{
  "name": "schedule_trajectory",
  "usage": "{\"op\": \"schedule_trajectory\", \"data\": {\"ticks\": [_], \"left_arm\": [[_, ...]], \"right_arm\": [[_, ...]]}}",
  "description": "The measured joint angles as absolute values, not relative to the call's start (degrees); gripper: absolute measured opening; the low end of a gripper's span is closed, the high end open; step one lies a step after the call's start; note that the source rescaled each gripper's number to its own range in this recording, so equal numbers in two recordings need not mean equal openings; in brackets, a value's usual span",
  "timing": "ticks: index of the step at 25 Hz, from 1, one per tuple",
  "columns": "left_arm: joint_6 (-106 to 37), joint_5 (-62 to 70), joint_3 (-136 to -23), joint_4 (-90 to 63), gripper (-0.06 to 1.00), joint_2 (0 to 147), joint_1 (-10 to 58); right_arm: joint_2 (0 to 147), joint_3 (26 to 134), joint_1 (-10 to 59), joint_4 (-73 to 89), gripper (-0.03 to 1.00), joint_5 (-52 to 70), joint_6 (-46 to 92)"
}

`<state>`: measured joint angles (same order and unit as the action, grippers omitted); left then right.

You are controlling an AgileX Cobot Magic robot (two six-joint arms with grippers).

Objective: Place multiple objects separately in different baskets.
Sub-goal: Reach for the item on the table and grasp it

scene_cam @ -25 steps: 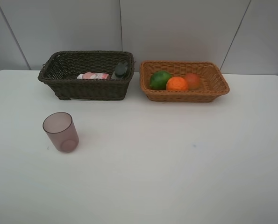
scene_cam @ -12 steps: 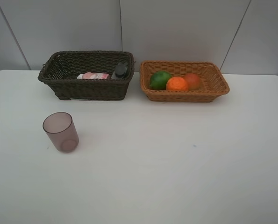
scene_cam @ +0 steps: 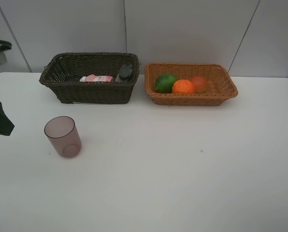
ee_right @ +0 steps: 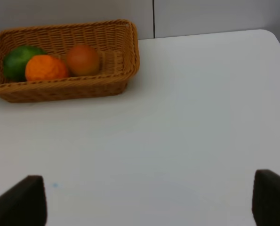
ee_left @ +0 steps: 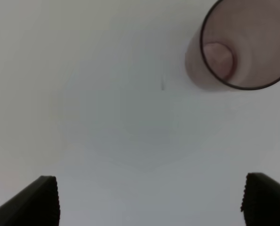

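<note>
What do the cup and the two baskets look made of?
Cup: translucent mauve plastic, probably; the table shows through its wall, smooth finish.
Dark basket: woven wicker or rattan-look strands, dark brown, matte.
Light basket: same weave, orange-tan, slight sheen. Natural or synthetic fibre: cannot tell.

The left gripper has two black fingers with finely ridged inner edges. The right gripper shows the same blunt, matte black fingertips.

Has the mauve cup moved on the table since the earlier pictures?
No. The mauve cup stands at the same spot in front of the dark basket, upright as before.
</note>
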<state>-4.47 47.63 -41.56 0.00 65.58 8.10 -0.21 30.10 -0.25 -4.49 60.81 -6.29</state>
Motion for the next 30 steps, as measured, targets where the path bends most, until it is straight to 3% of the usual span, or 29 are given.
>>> {"op": "schedule_trajectory", "data": {"ticks": [11,30], "left_arm": [[-7.9,42.5,-52.0,0.3,1.0,85.1,16.0],[-8.0,35.9,-52.1,1.7,1.0,96.3,16.2]], "right_arm": [[-0.2,30.1,-0.2,-4.5,0.92,60.8,-6.2],[-0.2,30.1,-0.2,-4.5,0.92,60.8,-6.2]]}}
